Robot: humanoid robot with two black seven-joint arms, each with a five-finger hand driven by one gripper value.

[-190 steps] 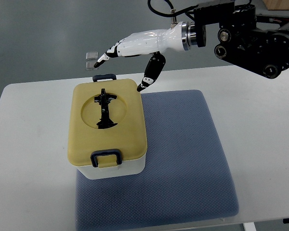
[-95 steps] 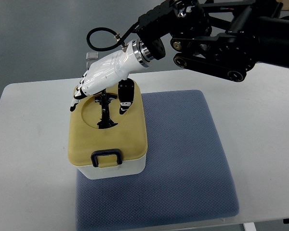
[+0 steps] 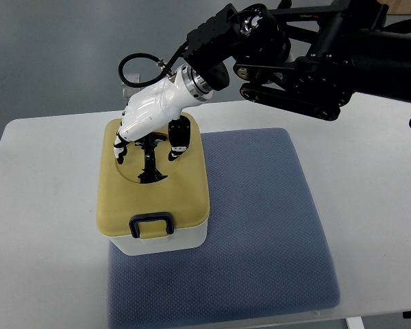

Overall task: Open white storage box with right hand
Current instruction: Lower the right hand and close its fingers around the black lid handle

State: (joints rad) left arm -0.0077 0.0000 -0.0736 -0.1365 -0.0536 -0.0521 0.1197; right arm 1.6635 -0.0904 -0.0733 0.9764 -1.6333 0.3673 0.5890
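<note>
Glossy white plastic right hand [image 3: 148, 123]; matt yellow lid [image 3: 153, 179]; textured cloth mat [image 3: 260, 226].

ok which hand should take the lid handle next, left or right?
Right. The right hand is poised over the box lid, fingers spread either side of the black handle. The left hand isn't in view.

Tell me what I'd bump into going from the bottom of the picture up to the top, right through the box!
Blue mat → dark front latch → yellow lid → black handle in the lid's round dip → right hand over the lid's far part → grey floor.
</note>
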